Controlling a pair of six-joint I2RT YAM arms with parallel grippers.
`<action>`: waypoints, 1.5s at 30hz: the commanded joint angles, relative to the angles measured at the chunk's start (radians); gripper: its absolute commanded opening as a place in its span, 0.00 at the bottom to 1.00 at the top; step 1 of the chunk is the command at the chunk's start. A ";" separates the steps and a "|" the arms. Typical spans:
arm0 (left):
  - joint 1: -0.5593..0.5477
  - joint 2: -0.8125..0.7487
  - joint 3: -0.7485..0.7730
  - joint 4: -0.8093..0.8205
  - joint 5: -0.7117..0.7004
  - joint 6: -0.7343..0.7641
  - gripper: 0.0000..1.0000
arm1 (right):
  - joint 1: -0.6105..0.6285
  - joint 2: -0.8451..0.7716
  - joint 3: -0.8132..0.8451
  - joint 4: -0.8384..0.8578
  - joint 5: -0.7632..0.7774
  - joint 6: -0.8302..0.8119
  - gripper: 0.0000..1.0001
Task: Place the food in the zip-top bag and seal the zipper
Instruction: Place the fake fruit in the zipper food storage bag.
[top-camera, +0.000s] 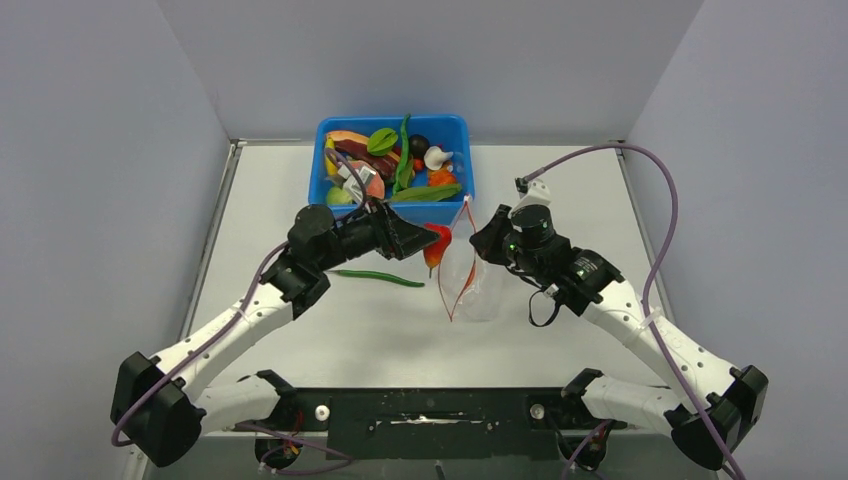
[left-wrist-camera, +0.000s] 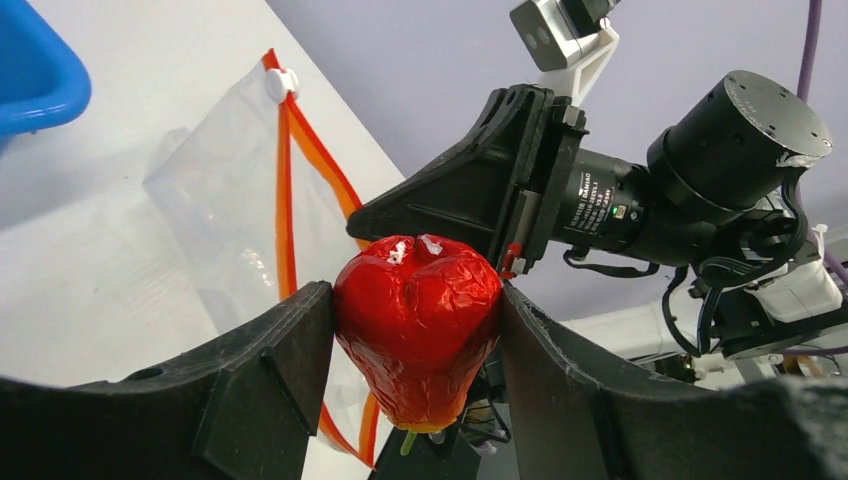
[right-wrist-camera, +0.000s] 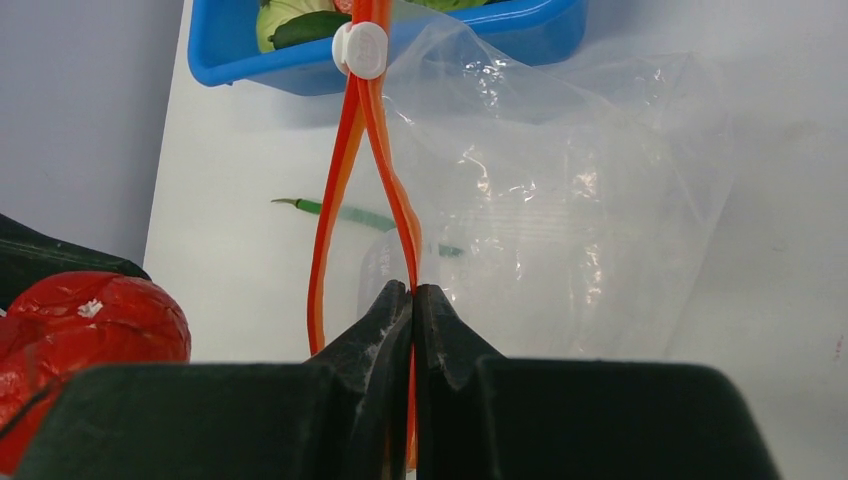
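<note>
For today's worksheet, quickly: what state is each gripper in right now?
Left gripper: closed on the red fruit.
Right gripper: shut, pinching one side of the zipper at the zip-top bag mouth.

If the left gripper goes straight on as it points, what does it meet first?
Probably the open zip-top bag, just past the red fruit in the left gripper; the right gripper is close behind, depth unclear.
</note>
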 joint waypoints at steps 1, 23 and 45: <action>-0.049 0.020 -0.024 0.169 -0.115 -0.042 0.38 | 0.006 -0.018 0.012 0.062 -0.013 0.019 0.00; -0.141 0.184 -0.046 0.171 -0.276 0.012 0.41 | 0.005 -0.044 -0.019 0.095 -0.031 0.037 0.00; -0.166 0.178 -0.039 0.186 -0.266 -0.017 0.64 | -0.009 -0.042 -0.083 0.158 -0.070 0.139 0.00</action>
